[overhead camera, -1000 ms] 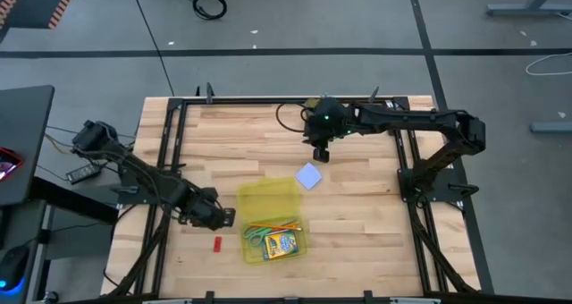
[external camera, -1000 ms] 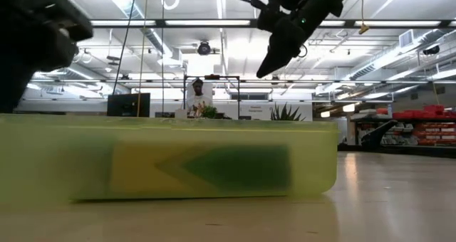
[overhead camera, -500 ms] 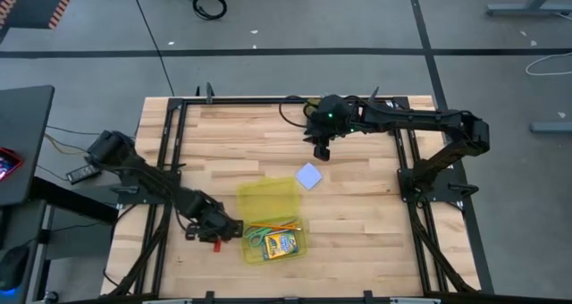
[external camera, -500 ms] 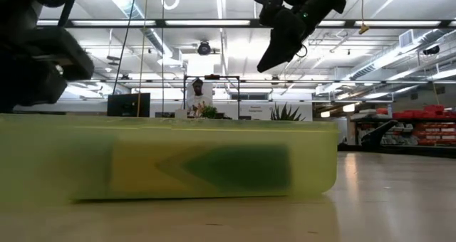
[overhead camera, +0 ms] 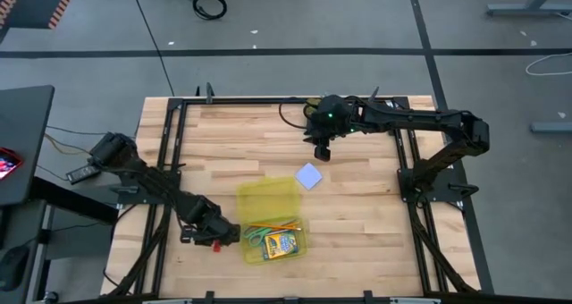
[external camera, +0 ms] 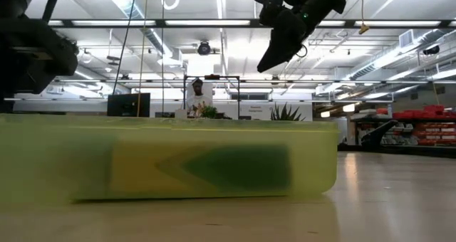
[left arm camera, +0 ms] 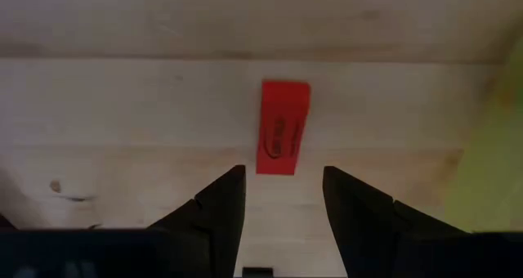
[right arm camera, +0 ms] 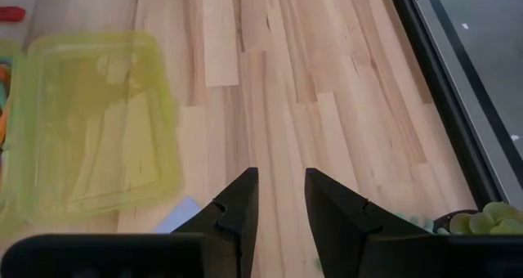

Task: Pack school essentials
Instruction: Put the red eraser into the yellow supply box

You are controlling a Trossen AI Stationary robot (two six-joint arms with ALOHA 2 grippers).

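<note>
The wooden surface [overhead camera: 357, 215] carries a translucent yellow case [overhead camera: 271, 218] lying open near its middle, lid flap toward twelve o'clock and tray toward six. In the tray lie the yellow-green crayon box [overhead camera: 281, 244], the thin orange pencils [overhead camera: 275, 226] and the green-handled scissors [overhead camera: 256, 237]. The pale blue note pad [overhead camera: 308, 176] sits flat on the wood just off the lid's one-o'clock corner, apart from the case. The right gripper [overhead camera: 321, 154] hangs above the surface at twelve o'clock from the pad, its fingers [right arm camera: 237, 208] spread a little and empty. The left gripper [overhead camera: 217, 240] is low at nine o'clock of the tray, fingers [left arm camera: 219, 208] parted and holding nothing, with the tiny red block [left arm camera: 283, 127] lying on the wood just ahead of the gap between them; whether the tips touch it is hard to judge.
</note>
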